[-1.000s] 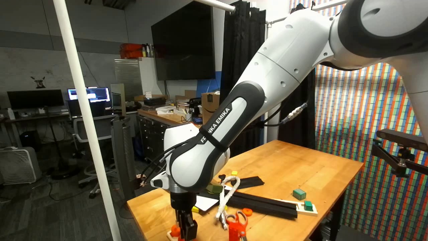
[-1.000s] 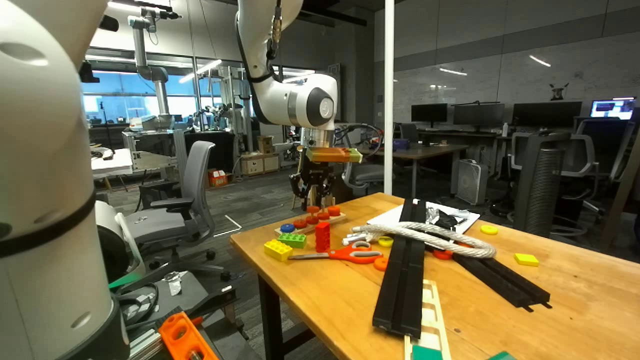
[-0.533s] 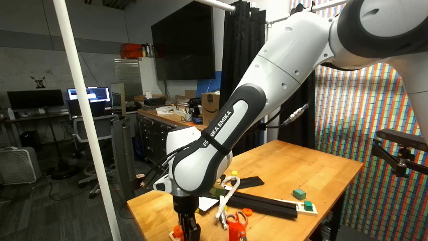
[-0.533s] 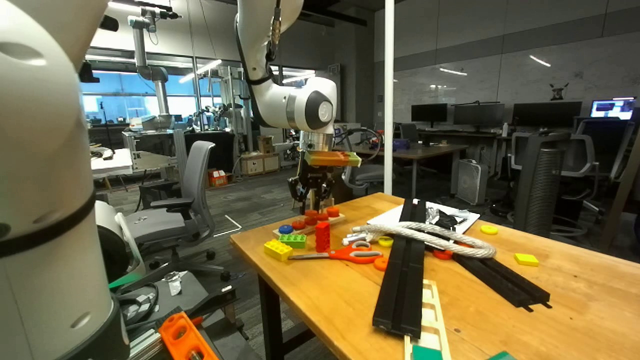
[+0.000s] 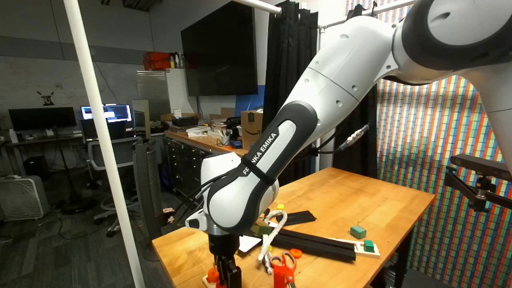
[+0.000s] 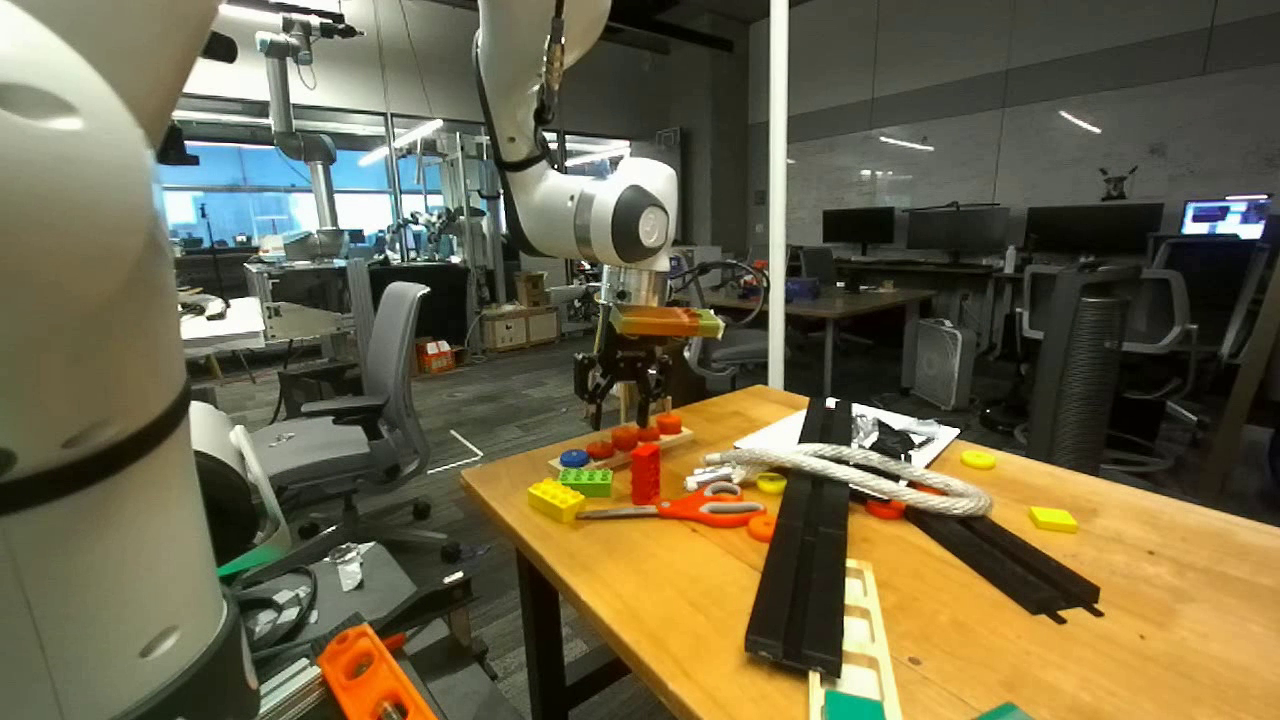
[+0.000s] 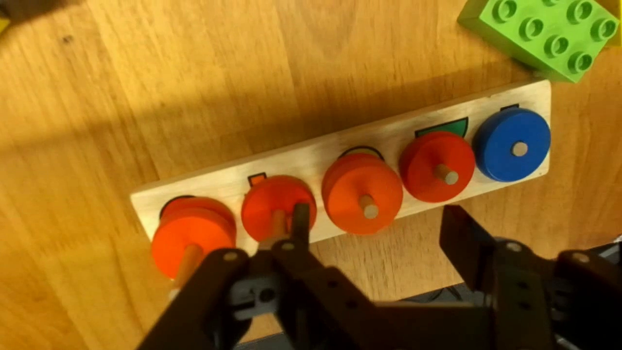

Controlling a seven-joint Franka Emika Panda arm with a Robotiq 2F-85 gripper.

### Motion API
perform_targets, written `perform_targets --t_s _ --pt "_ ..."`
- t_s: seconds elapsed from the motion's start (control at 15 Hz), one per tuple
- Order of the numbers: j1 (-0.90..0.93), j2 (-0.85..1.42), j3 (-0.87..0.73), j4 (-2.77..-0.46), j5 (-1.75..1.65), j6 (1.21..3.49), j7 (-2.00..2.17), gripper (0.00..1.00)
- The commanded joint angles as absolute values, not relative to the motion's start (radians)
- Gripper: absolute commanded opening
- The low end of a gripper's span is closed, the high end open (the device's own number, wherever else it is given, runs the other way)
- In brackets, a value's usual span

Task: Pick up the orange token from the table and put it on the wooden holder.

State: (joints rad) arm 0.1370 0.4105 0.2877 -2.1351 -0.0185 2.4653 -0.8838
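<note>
The wooden holder (image 7: 311, 159) lies under my gripper (image 7: 379, 223) in the wrist view, with a disc or stack on each peg. An orange token (image 7: 362, 187) sits around the middle peg, whose tip pokes through. My jaws stand apart with nothing held between them. One fingertip overlaps the red disc (image 7: 262, 204) on the neighbouring peg in this view; contact cannot be told. More orange pieces (image 7: 189, 238) are stacked at the left end, and a blue disc (image 7: 512, 150) is at the right end. In an exterior view the gripper (image 6: 621, 412) is just above the holder (image 6: 684, 437).
Close to the holder are an upright red brick (image 6: 645, 474), a green brick (image 6: 585, 482), a yellow brick (image 6: 556, 499) and scissors (image 6: 700, 508). An orange ring (image 6: 762, 527) lies by black track pieces (image 6: 805, 560) and a white rope (image 6: 900, 475).
The jaws, closer together before, have spread. The orange piece that was raised beneath the fingertips has come down and now rests on the holder. The gripper moved down slightly.
</note>
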Motion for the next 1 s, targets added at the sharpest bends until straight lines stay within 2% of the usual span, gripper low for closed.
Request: perform_targets --t_s 0.0,0.47,0.93 --pt "0.133 0.375 0.286 -2.156 -0.014 2.474 -0.838 1.00" --pt "0.137 0.179 0.236 -2.176 -0.031 2.395 -0.525 1.00" --pt "0.121 -0.190 0.165 -2.259 -0.009 2.183 -0.251 1.00"
